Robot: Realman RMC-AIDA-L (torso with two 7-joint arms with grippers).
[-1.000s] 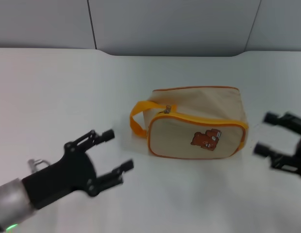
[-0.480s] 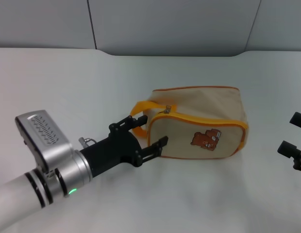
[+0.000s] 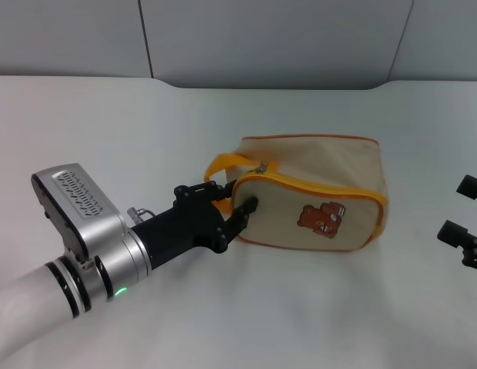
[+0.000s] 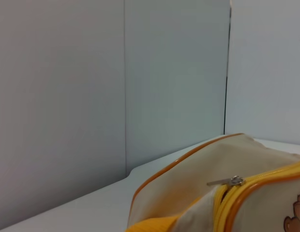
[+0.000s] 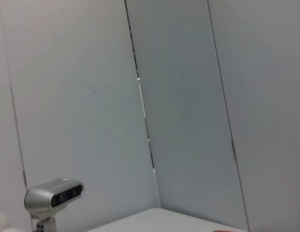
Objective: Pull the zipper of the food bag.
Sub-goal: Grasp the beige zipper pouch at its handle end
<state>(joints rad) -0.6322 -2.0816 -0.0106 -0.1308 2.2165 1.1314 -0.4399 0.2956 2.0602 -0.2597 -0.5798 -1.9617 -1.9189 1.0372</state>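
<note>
Since half a second ago your left gripper [image 3: 232,203] has pushed in against the left end of the food bag [image 3: 311,192], nudging it slightly; its fingers are closing, one by the orange strap handle [image 3: 220,164], one on the bag's front corner, clasping nothing; the bag lies on the white desk [image 3: 108,131] with the zipper [image 3: 261,165] pull at its top left; your right gripper [image 3: 463,209], parted, waits at the right edge, partly cut off.
</note>
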